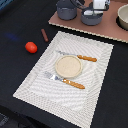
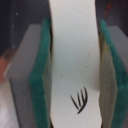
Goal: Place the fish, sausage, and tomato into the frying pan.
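My gripper (image 1: 98, 7) is at the back, right over the blue-grey frying pan (image 1: 92, 20). In the wrist view it (image 2: 75, 67) is shut on the flat white fish (image 2: 72, 55), held between the green pads (image 2: 39, 70); grey pan surface (image 2: 20, 60) shows beneath. In the exterior view a white bit of the fish (image 1: 89, 12) shows just above the pan. The red-orange tomato (image 1: 31, 47) lies on the dark table at the exterior view's left. The dark reddish sausage (image 1: 44, 34) lies a little behind it.
A taller dark grey pot (image 1: 66, 10) stands beside the pan on a brown board (image 1: 107, 27). A beige bowl (image 1: 123, 16) is at the far right. A striped placemat (image 1: 37, 82) holds a beige plate (image 1: 67, 66), a knife (image 1: 80, 56) and a fork (image 1: 67, 81).
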